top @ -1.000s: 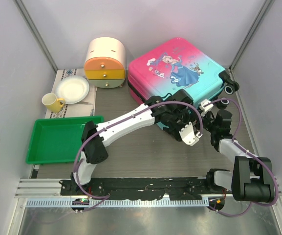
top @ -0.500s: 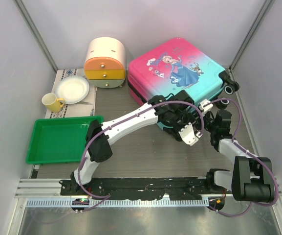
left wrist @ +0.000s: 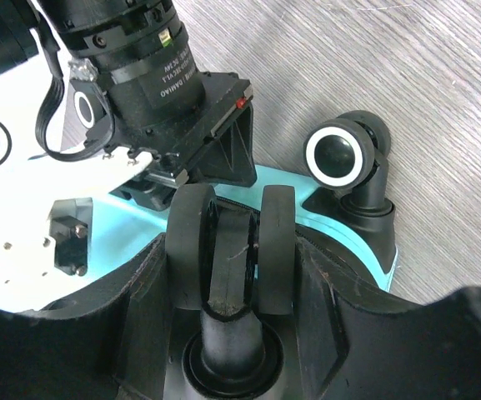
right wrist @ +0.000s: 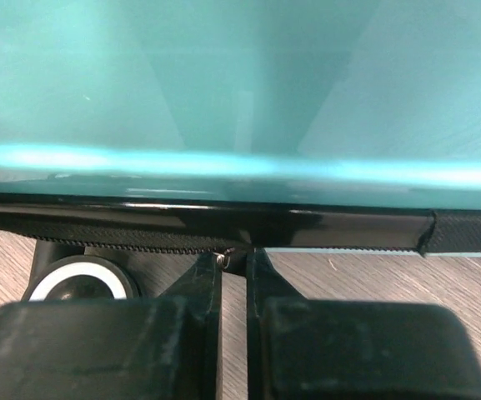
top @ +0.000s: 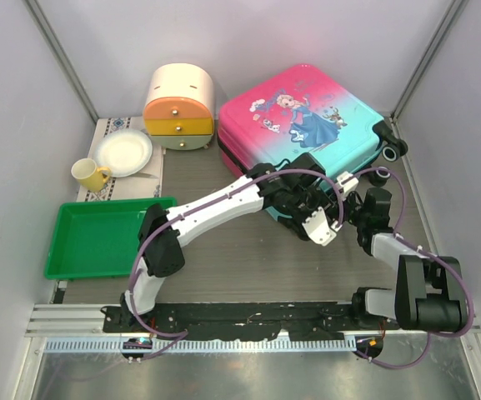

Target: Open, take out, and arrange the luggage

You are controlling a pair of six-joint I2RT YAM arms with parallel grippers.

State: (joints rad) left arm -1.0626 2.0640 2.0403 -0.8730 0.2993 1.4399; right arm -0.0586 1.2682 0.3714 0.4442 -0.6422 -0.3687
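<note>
The luggage point(top: 307, 108) is a pink and turquoise princess suitcase lying flat and closed at the back right. My left gripper point(top: 328, 204) reaches across to its near right corner. In the left wrist view the left gripper point(left wrist: 232, 275) is shut on a black twin wheel point(left wrist: 232, 242), and a second wheel point(left wrist: 340, 154) stands beyond it. My right gripper point(top: 343, 190) is at the same near edge. In the right wrist view the right gripper point(right wrist: 234, 265) is shut on the small zip pull point(right wrist: 233, 257), under the black zip line point(right wrist: 140, 246) and the turquoise shell point(right wrist: 240, 75).
A round cream-and-orange drawer box point(top: 179, 106) stands left of the suitcase. A white plate point(top: 123, 152) and a yellow cup point(top: 90, 174) sit on a mat at the back left. A green tray point(top: 107, 236) lies at the left. The enclosure's walls are close on both sides.
Both grippers have moved slightly down at the suitcase's near edge. The suitcase stays closed and in place.
</note>
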